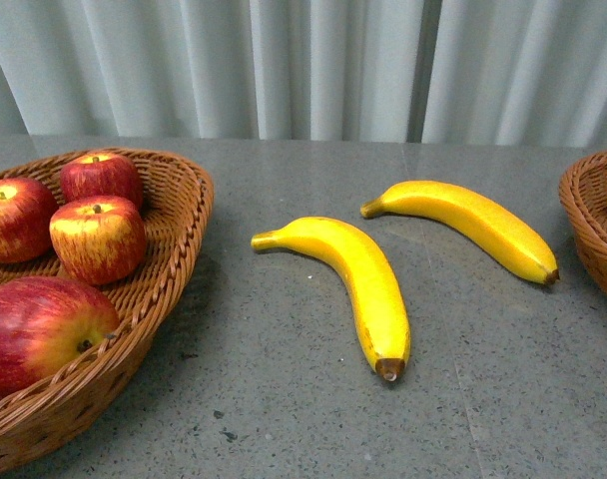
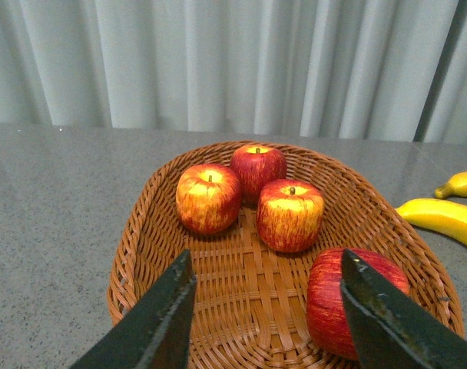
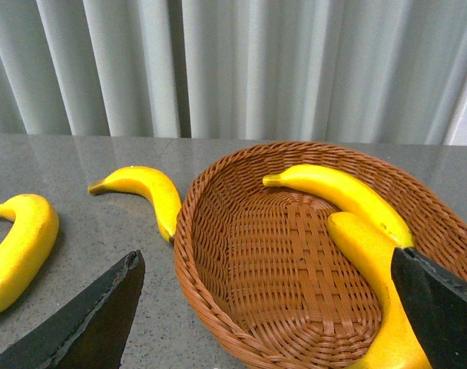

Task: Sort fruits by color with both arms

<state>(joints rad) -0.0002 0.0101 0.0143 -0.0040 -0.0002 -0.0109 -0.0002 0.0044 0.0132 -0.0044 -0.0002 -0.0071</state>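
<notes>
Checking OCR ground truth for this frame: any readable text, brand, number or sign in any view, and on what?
None. No word, label, sticker, number or sign shows on the apples, bananas, baskets, table or curtain in any of the three views.

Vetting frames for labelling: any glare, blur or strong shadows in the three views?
Front view: soft even light, faint shadow right of the left basket, all sharp. Left wrist view: left pincer dark, little detail; apples sharp. Right wrist view: table mirrors the curtain; right pincer dark.
</notes>
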